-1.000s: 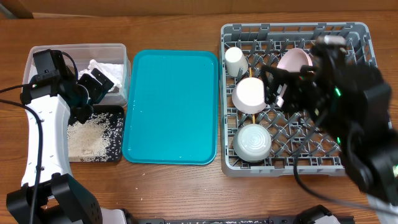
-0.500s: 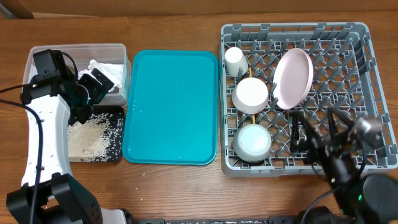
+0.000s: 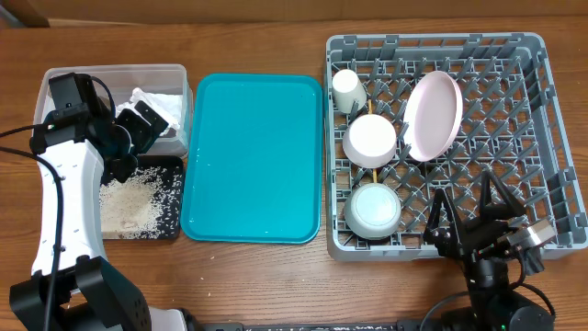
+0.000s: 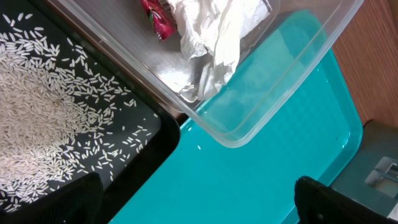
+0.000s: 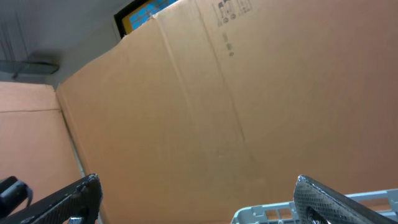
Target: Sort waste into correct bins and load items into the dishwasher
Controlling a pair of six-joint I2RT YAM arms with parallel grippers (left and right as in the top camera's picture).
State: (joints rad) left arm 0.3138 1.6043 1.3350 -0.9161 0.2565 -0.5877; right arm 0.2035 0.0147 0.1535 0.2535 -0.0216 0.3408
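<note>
The grey dishwasher rack [image 3: 514, 110] holds a cream cup [image 3: 347, 89], two white bowls [image 3: 370, 140] [image 3: 374, 208] and a pink plate [image 3: 433, 115] standing on edge. My right gripper [image 3: 464, 187] [image 5: 199, 199] is open and empty above the rack's near edge, pointing up at a cardboard wall. The rack's corner [image 5: 267, 214] shows between its fingers. My left gripper [image 3: 142, 131] [image 4: 199, 202] is open and empty where the clear tub [image 3: 110, 74] meets the black tray [image 3: 175, 198]. The tub [image 4: 273, 81] holds a white napkin [image 4: 211, 37] and a red wrapper [image 4: 155, 15]. Rice [image 4: 43, 118] [image 3: 133, 200] lies in the black tray.
A bare teal serving tray [image 3: 253, 156] [image 4: 249, 168] lies between the bins and the rack. A tall brown cardboard panel [image 5: 217, 106] stands beyond the table. Wooden tabletop [image 3: 257, 280] runs along the near edge.
My right arm has pulled back from above the plate and bowls to the rack's near edge, uncovering the plate. The left arm has not moved.
</note>
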